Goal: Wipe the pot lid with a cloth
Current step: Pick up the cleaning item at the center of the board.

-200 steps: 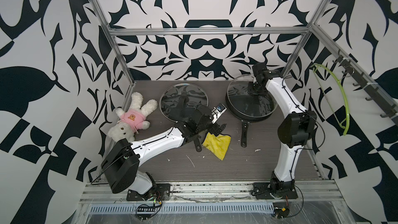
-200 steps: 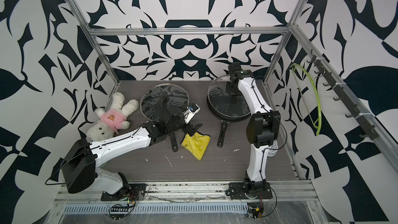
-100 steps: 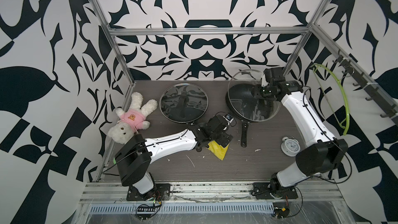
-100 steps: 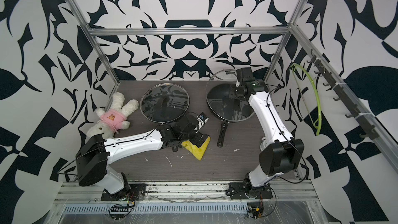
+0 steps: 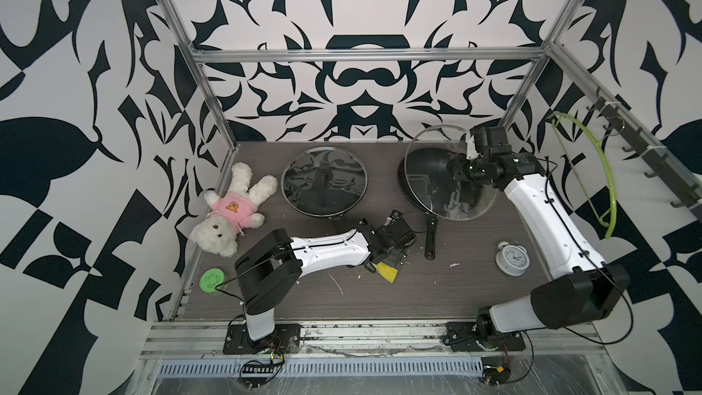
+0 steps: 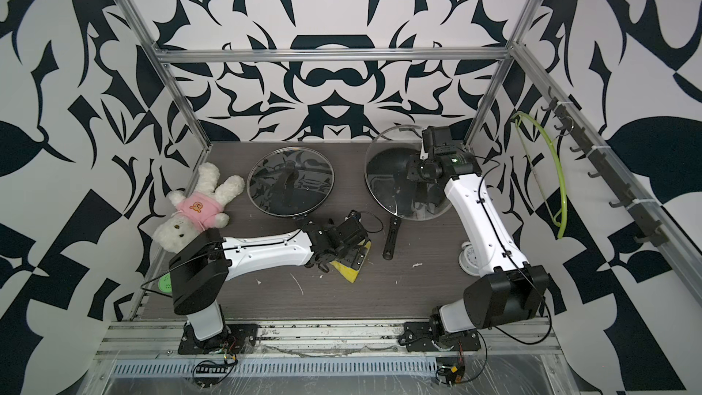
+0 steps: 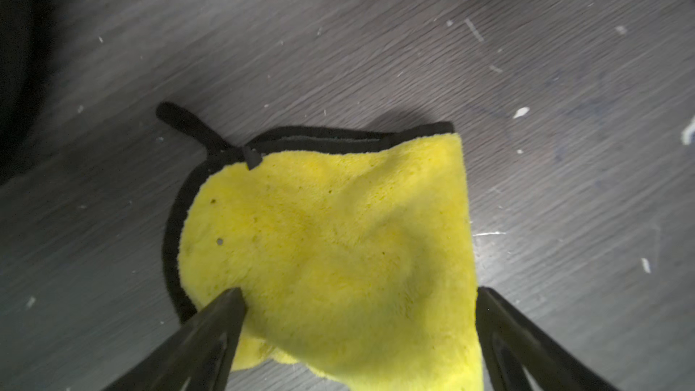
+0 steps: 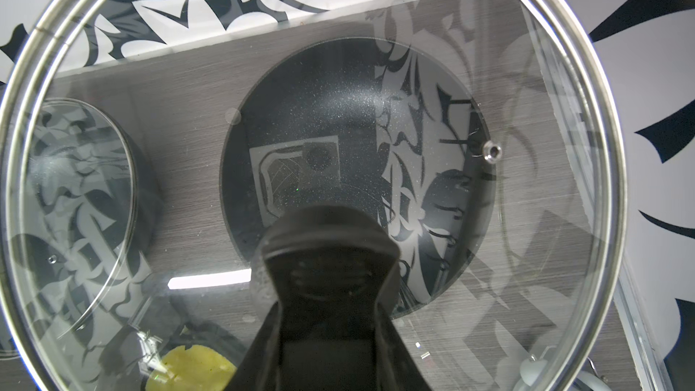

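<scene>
The dark grey surface (image 5: pixel 437 290) holds a teddy bear (image 5: pixel 231 218), a lidded pan (image 5: pixel 324 182), a black pan (image 5: pixel 430 239), a yellow cloth (image 5: pixel 388 270), a white clock (image 5: pixel 512 258) and a green round thing (image 5: pixel 211 280), maybe a cap. Small white bits (image 5: pixel 336 283) lie on it.

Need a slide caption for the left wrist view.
Left gripper, jaws open, poised over the yellow cloth lying on the grey table.

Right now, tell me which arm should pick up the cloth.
Left. The left gripper stands open astride the cloth on the table. The right gripper is shut on the knob of the lid, holding it tilted up.
</scene>
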Robot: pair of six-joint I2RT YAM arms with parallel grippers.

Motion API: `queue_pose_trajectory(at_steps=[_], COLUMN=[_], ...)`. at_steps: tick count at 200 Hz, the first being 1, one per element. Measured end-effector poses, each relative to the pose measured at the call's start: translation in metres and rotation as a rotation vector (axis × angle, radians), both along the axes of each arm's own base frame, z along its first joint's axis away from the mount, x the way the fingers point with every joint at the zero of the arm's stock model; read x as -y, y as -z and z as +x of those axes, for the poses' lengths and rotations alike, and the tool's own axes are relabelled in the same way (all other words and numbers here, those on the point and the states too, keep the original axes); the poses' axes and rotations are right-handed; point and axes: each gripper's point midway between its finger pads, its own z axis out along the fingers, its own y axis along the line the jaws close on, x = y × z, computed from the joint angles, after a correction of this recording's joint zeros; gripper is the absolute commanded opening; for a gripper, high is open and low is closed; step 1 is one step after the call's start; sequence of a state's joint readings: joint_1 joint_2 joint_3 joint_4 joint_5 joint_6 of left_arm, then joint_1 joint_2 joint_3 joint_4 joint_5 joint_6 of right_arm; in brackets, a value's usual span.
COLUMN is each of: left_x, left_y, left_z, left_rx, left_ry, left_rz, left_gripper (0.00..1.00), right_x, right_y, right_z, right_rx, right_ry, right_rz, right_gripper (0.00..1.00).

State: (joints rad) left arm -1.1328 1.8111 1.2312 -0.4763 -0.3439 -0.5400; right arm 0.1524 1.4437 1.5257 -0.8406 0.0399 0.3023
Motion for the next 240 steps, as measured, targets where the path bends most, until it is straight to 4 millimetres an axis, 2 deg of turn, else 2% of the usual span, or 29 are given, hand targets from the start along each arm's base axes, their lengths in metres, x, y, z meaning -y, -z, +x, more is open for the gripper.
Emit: queue_pose_trajectory(at_steps=[34,55,89,124,146,168,181,195,208,240], left_x=[-0.007,-0.009,-0.015,-0.015,-0.014,-0.014,-0.014,-0.011,-0.005,0.009], left_y=[0.023,0.036,0.041,0.042,0.040,0.036,0.028,0.011,-0.015,-0.094], left_z=[-0.005,-0.005,0.004,0.007,0.008,0.007,0.007,0.009,0.012,0.019], left_rx=[-0.060,-0.107,-0.137,-0.141,-0.137,-0.129,-0.115,-0.085,-0.040,0.090], left_ry=[-0.012,-0.027,-0.066,-0.076,-0.073,-0.059,-0.042,-0.021,-0.002,0.049], left_rz=[0.050,0.057,0.048,0.043,0.040,0.033,0.017,-0.024,-0.092,-0.326], left_gripper=[0.97,0.86,0.45,0.09,0.00,0.00,0.00,0.00,0.00,0.00], right_x=[0.000,0.001,0.001,0.002,0.001,0.000,-0.003,-0.007,-0.012,-0.030], right_y=[0.003,0.003,0.004,0.006,0.006,0.004,-0.002,-0.011,-0.020,-0.048], right_z=[-0.001,-0.001,-0.001,-0.002,-0.004,-0.011,-0.016,-0.022,-0.027,-0.030], right_rx=[-0.007,-0.007,-0.010,-0.012,-0.011,-0.001,0.023,0.058,0.087,0.158], right_ry=[-0.001,-0.001,0.002,0.003,0.004,0.005,0.001,-0.005,-0.014,-0.057], right_rz=[-0.004,-0.005,-0.008,-0.009,-0.003,0.020,0.051,0.091,0.139,0.300], right_gripper=[0.00,0.00,0.00,0.00,0.00,0.00,0.00,0.00,0.00,0.00])
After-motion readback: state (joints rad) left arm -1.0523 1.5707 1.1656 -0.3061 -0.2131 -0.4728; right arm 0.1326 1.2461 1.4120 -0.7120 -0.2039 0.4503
